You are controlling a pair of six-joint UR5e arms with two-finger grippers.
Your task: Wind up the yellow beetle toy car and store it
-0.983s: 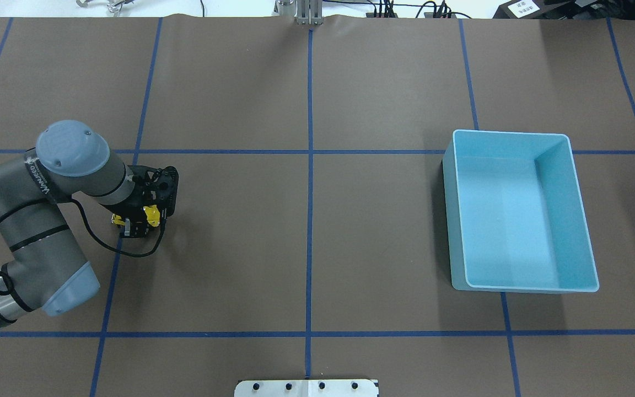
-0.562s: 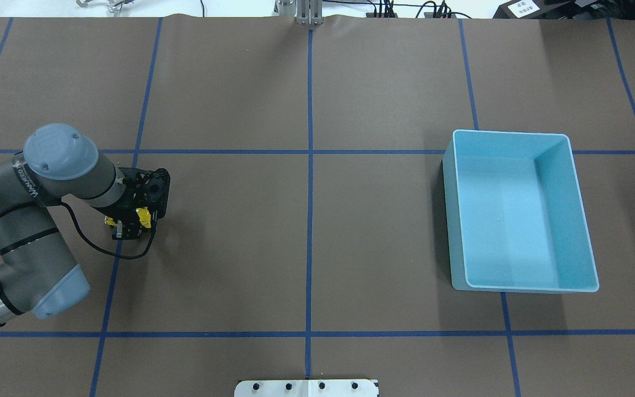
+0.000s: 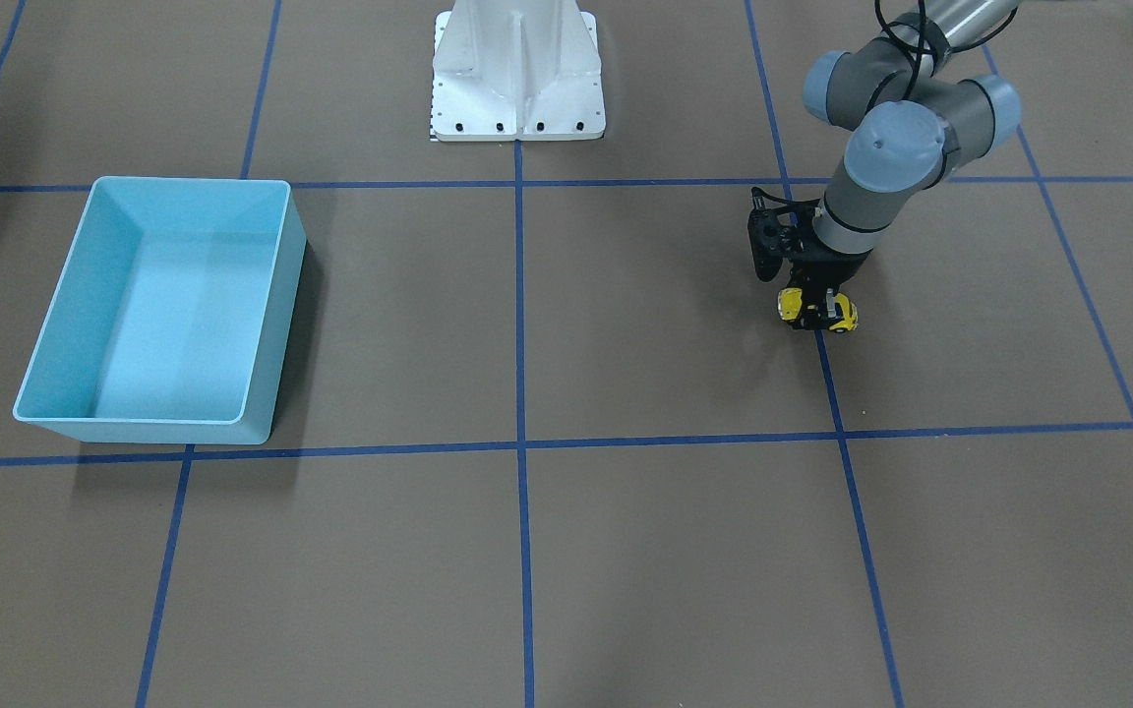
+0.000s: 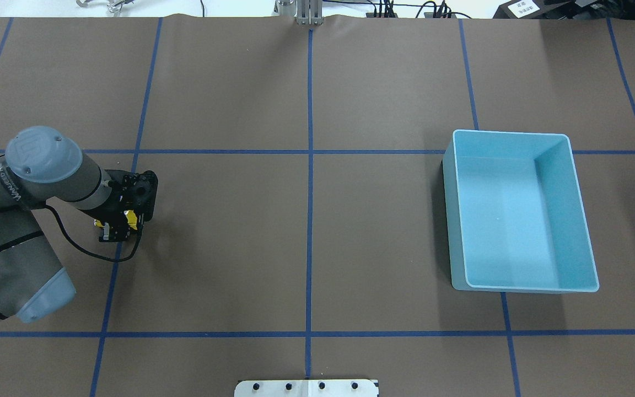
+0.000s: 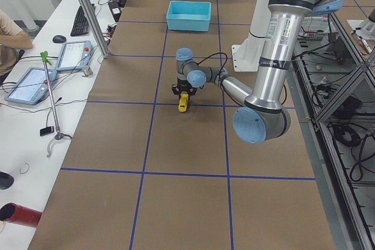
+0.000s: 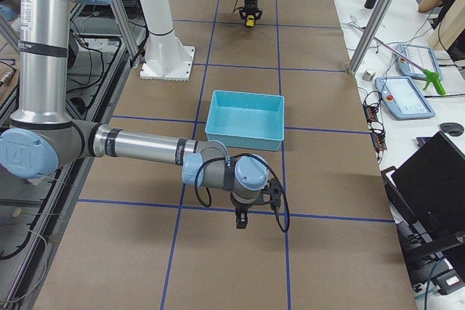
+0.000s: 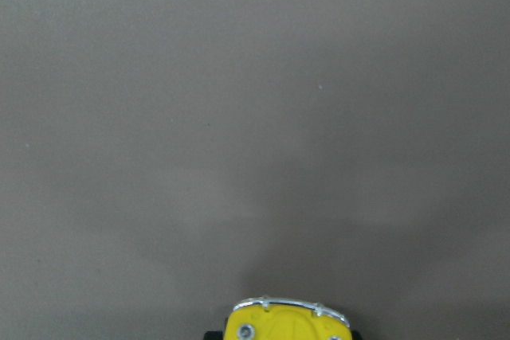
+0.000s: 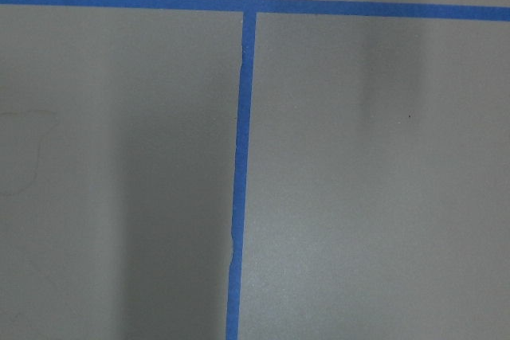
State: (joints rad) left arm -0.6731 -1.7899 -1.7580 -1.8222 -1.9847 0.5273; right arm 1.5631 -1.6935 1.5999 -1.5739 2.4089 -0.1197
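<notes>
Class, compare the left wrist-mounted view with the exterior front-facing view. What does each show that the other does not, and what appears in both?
Only the wrist view shows, close up, the chrome bumper on the yellow beetle toy car. Only the front-facing view shows the left claw closed on that car, the light-blue bin, the white pedestal and the blue tape lines. Both show the car and the brown table cover.

Yellow beetle toy car (image 3: 819, 312): tiny, glossy, rounded body with chrome bumper and black wheels; upright, wheels down on a blue tape line (image 3: 830, 374), clamped in the left gripper (image 3: 815, 301).
</notes>
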